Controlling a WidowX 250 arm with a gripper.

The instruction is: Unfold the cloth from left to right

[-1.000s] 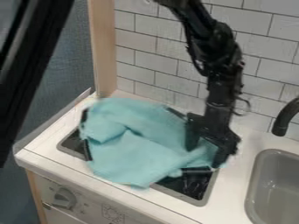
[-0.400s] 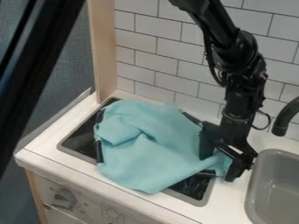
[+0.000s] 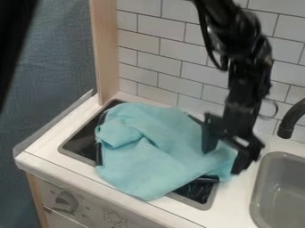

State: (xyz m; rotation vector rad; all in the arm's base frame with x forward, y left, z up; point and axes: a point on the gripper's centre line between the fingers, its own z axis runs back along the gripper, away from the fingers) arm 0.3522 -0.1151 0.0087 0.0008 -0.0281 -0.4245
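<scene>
The black gripper [image 3: 223,161] stands open over the right end of the light-blue cloth [image 3: 152,156], its two fingers spread wide apart. Part of the cloth's right corner shows between and below the fingers. Crumpled and partly folded, the cloth covers much of the dark stove top, with a raised fold at its upper left. Its right end lies on the white counter beside the stove's edge.
The dark stove top [image 3: 81,143] shows left of the cloth. A grey sink [image 3: 286,191] and a black faucet [image 3: 289,122] are at the right. The tiled wall [image 3: 170,67] stands behind, with a wooden post [image 3: 106,53] at its left.
First the gripper moved right and the cloth shifted right with it. Since then the gripper has risen slightly, while the cloth has stayed nearly in place.
</scene>
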